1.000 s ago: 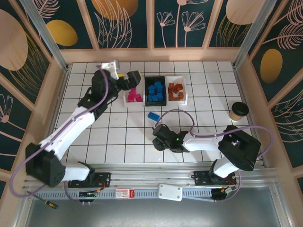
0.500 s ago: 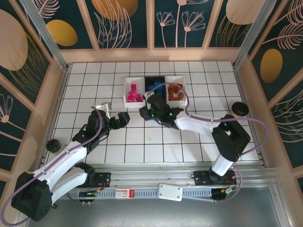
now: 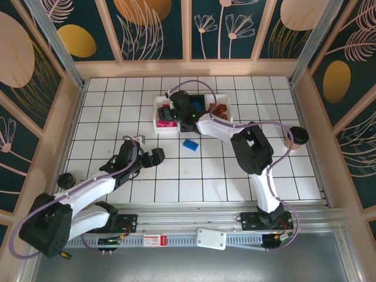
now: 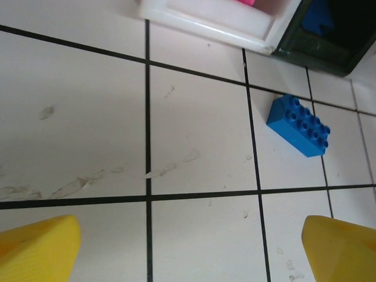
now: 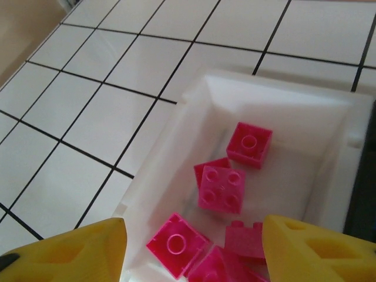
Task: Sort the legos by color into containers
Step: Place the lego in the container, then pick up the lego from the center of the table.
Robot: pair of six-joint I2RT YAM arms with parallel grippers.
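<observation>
Three containers stand in a row at the back: a white tray (image 3: 157,117) with several magenta legos (image 5: 222,188), a black tray (image 3: 202,100) with blue ones, and a white tray (image 3: 226,120) with orange-brown ones (image 3: 218,111). One blue lego (image 3: 190,144) (image 4: 298,125) lies loose on the tiles in front of the trays. My right gripper (image 3: 171,112) (image 5: 194,249) hovers open over the magenta tray (image 5: 176,147), its yellow fingertips (image 5: 64,249) apart with nothing between them. My left gripper (image 3: 157,157) (image 4: 191,252) is open, low over bare tiles, left of and nearer than the blue lego.
A paper cup (image 3: 296,137) with a dark lid stands at the right edge. A small dark round object (image 3: 66,179) sits near the left wall. The right arm's cable loops over the trays. Wooden walls fence the tiled table (image 3: 258,164).
My right arm swung from the near middle of the table up to the magenta tray and its jaws opened. My left arm pulled back from the trays toward the near left.
</observation>
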